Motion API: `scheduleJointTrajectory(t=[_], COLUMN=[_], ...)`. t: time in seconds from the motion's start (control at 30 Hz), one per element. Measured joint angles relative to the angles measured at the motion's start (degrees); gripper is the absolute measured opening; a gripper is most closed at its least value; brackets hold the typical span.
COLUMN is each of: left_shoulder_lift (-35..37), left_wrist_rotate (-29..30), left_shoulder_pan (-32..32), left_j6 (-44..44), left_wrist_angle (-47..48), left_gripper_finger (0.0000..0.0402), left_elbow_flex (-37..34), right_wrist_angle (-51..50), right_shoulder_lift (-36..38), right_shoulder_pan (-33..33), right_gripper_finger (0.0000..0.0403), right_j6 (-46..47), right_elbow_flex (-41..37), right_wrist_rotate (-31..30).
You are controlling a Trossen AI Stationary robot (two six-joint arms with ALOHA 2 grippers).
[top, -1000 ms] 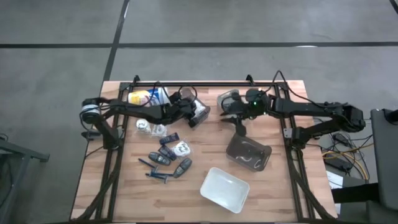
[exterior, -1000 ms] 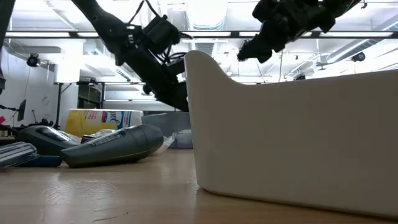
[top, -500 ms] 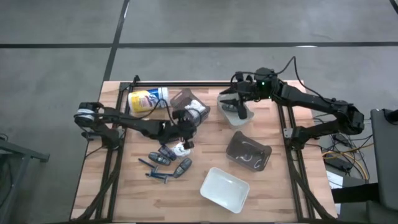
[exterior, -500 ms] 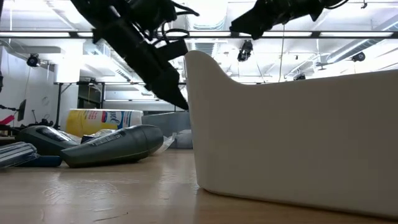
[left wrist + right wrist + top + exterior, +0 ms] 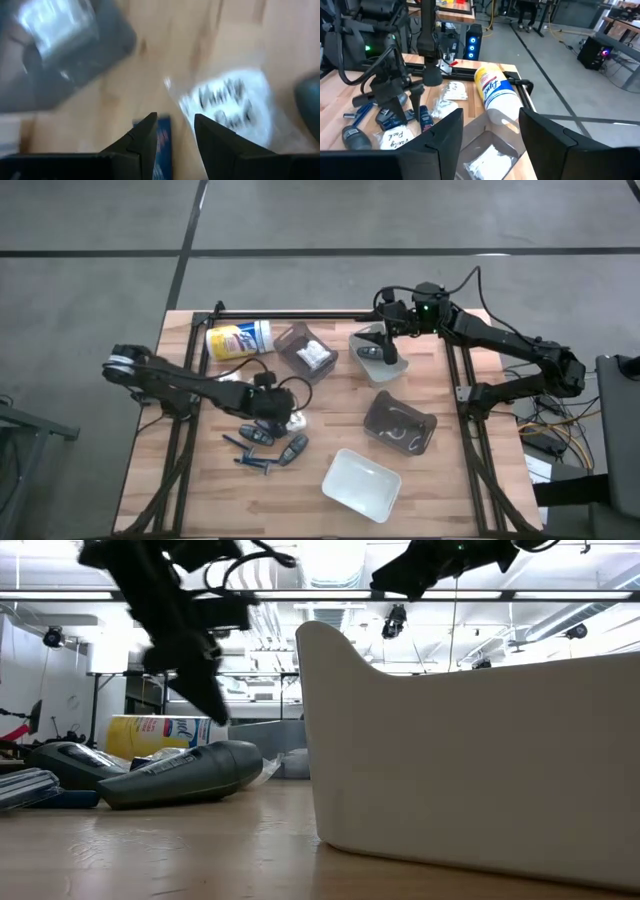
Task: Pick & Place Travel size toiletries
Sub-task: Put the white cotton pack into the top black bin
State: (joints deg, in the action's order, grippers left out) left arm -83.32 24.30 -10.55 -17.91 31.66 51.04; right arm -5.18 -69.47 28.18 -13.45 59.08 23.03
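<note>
The travel size toiletries lie loose on the wooden table left of centre: dark grey-blue oblong pieces [image 5: 268, 432], thin dark blue sticks [image 5: 248, 464] and a white printed packet [image 5: 294, 420]. My left gripper [image 5: 282, 410] hangs open just above them, pointing steeply down. In the left wrist view its fingers [image 5: 145, 137] stand apart over bare wood, between a blue stick [image 5: 162, 142] and the white packet [image 5: 227, 105]. My right gripper [image 5: 388, 350] is open and raised over the clear bin [image 5: 362, 370] at the far middle, with nothing between its fingers [image 5: 447, 130].
A smoky bin [image 5: 305, 352] holding white packets stands at the far middle, beside a large white canister with a yellow label [image 5: 238, 338]. A second smoky bin [image 5: 398, 426] and a white bin [image 5: 360, 483] sit toward the near right. A dark piece [image 5: 372, 353] lies in the clear bin.
My left gripper has swung from the smoky bin at the far middle toward the near edge and left, tipping steeply down over the loose toiletries. My right gripper has risen and drawn toward the far edge, and now stands over the clear bin.
</note>
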Motion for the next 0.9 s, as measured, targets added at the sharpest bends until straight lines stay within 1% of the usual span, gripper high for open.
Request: scheduleJointTrajectory(t=[0.23, 0.47, 0.73, 0.9], left_shoulder_lift=[-0.09, -0.62, -0.64, -0.64], left_wrist_rotate=[-3.97, -4.23, -4.32, -5.96], left_shoulder_pan=[-0.44, -0.61, -0.61, -0.61], left_j6=[-2.94, -3.76, -4.75, -4.53], left_wrist_angle=[0.31, 0.31, -0.84, -5.23], left_gripper_finger=[0.0133, 0.0133, 0.0133, 0.0133], left_elbow_flex=[-2.78, -5.64, -7.47, -8.79], right_wrist_angle=[0.64, 0.84, 0.96, 1.04], right_shoulder_lift=[0.00, 0.00, 0.00, 0.00], right_shoulder_pan=[0.00, 0.00, 0.00, 0.00], right_gripper_finger=[0.0204, 0.0208, 0.0190, 0.0175], right_j6=[0.35, 0.83, 0.83, 1.05], right_elbow_flex=[-0.07, 0.36, 0.47, 0.47], right_wrist_rotate=[-0.02, -0.06, -0.12, -0.20])
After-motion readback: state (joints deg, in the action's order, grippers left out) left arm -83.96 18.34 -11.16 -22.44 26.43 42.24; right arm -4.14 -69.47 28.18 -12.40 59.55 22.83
